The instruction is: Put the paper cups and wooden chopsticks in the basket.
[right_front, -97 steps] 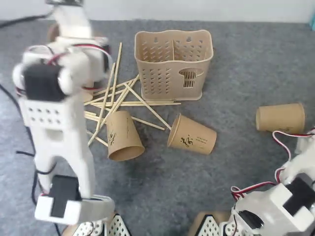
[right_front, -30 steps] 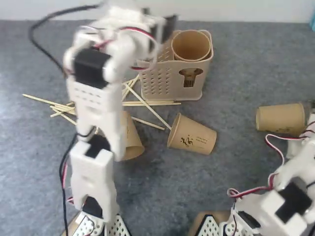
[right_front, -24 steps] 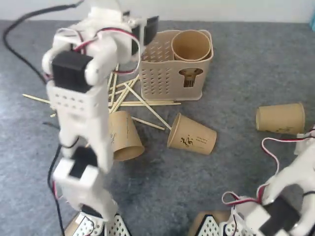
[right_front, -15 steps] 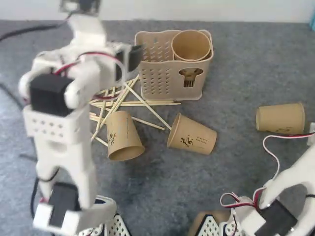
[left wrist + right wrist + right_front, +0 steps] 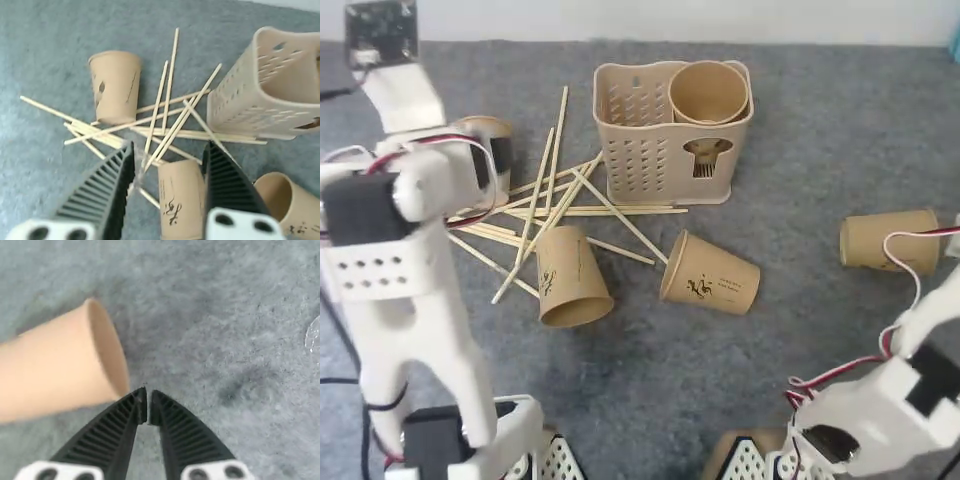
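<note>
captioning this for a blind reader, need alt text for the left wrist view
The left arm's black ribbed gripper hangs open over a scatter of thin wooden chopsticks on grey carpet. Three brown paper cups lie around the sticks, and a beige perforated plastic basket stands beside them.

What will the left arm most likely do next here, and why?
Probably lower the left end effector a little onto the paper cup lying on its side below it. It is open, that cup lies partly between its fingers among the chopsticks, and a second cup already stands in the basket, so this looks the nearest piece to take.
</note>
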